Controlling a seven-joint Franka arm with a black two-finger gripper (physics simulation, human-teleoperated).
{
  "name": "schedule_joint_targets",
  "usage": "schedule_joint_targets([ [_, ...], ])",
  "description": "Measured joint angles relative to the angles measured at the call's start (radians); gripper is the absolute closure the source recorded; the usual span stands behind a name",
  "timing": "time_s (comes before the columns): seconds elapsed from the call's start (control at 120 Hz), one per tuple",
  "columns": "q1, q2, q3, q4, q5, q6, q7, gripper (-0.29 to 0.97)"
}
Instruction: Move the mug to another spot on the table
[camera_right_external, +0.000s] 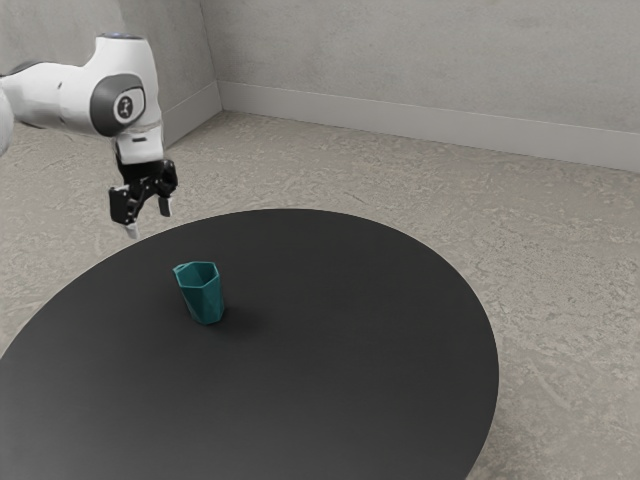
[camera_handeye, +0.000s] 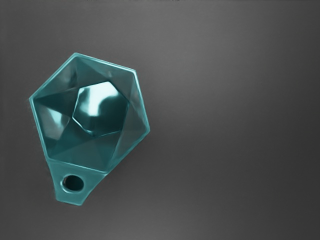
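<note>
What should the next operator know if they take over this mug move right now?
Tool: open, empty, hanging in the air above the table, up and toward the exterior view's left of the mug, not touching it.
Mug: upright on the table, untouched. The wrist view looks down into its open top, and its handle is visible.
Done: approach only; no grasp.
Left: descend, grip the mug, lift it, and set it down at another spot on the table.
</note>
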Motion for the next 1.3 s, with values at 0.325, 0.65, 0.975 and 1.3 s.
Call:
schedule_joint_targets([
  [0.325,0.021,0.133,0.000,-0.003,-0.039,0.141,0.145,0.01],
  [0.65,0.029,0.213,-0.004,-0.040,-0.087,0.282,0.230,0.00],
  [0.975,0.038,0.290,-0.004,-0.039,-0.134,0.363,0.279,0.01],
  [1.3,0.038,0.294,-0.004,-0.038,-0.171,0.407,0.309,0.40],
])
